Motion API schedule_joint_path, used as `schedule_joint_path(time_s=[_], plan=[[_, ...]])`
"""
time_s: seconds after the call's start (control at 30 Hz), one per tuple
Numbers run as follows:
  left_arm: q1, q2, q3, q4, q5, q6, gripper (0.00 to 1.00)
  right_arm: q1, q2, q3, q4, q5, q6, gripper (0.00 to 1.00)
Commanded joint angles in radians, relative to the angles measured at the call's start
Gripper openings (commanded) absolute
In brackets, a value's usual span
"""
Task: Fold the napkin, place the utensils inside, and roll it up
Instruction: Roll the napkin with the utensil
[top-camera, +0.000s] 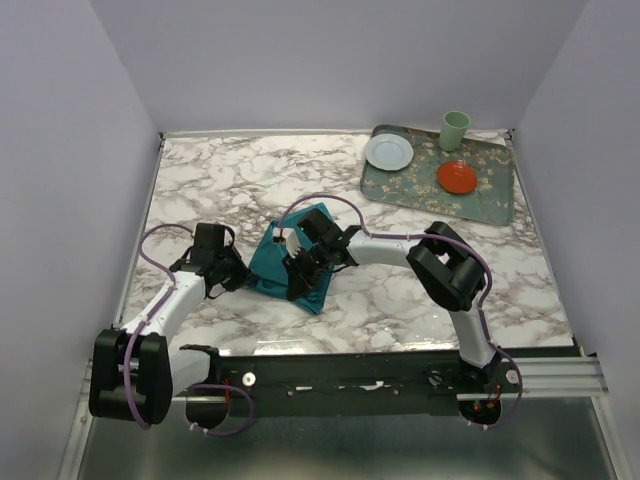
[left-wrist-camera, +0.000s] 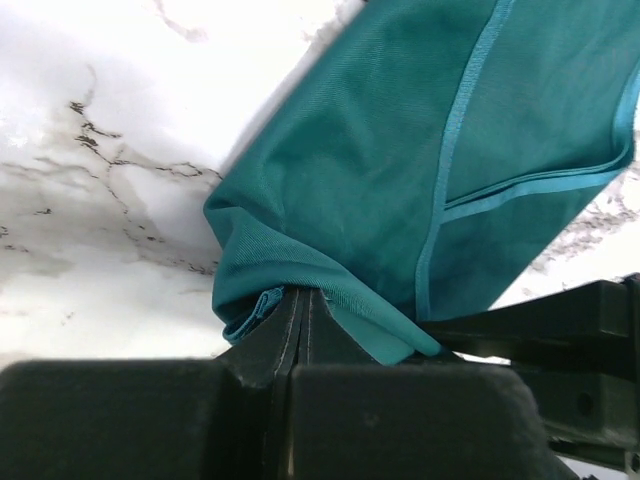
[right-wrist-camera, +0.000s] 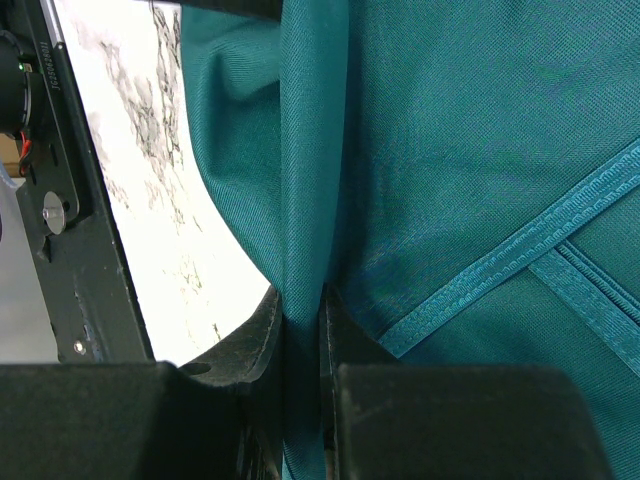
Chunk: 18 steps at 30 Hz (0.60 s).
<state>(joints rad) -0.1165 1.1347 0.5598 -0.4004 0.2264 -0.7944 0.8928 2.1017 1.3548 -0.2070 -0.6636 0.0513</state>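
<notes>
Two claws are on one cloth. At the left, our left claw (top-camera: 238, 277) is pinched tight on the left-hand corner of the teal soft cloth napkin (top-camera: 268, 262). In the left wrist view its fingers (left-wrist-camera: 270, 345) meet on a bunched tuck of hem, and the rest of the cloth spreads away ahead and to the right over the white marble counter (top-camera: 220, 180).

The napkin lies folded in the middle of the counter as a rough diamond, so from this claw it lies wholly to the right.

Further right, our right claw (top-camera: 305, 275) reaches in over the napkin's near side. It is clamped narrow on a raised pleat of the cloth, which runs straight down between its fingers (right-wrist-camera: 255, 335) in the right wrist view.

We judge that the line between the two grips runs left to right, roughly along the counter's near edge. The coming fold turns on that line, so both claws should carry the cloth the same way or it will stretch or slip.

At the far right, well apart, stands a patterned grey-green tray (top-camera: 495, 200) with dishes. We cannot find the utensils in any view.
</notes>
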Motion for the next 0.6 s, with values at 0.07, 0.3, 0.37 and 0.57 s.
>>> schedule_joint_path(time_s=[0.07,0.3,0.37,0.57], plan=[[-0.018,0.040,-0.032,0.089,-0.078,0.014,0.00,0.000,0.041,-0.033,-0.091,0.056,-0.034,0.06],[-0.029,0.011,-0.021,0.034,-0.125,0.031,0.00,0.000,0.041,-0.022,-0.095,0.056,-0.034,0.05],[-0.035,-0.042,-0.003,-0.004,-0.157,0.034,0.00,0.000,0.041,-0.022,-0.095,0.058,-0.036,0.05],[-0.037,-0.050,0.015,-0.045,-0.134,0.020,0.06,0.000,0.044,-0.022,-0.098,0.056,-0.041,0.05]])
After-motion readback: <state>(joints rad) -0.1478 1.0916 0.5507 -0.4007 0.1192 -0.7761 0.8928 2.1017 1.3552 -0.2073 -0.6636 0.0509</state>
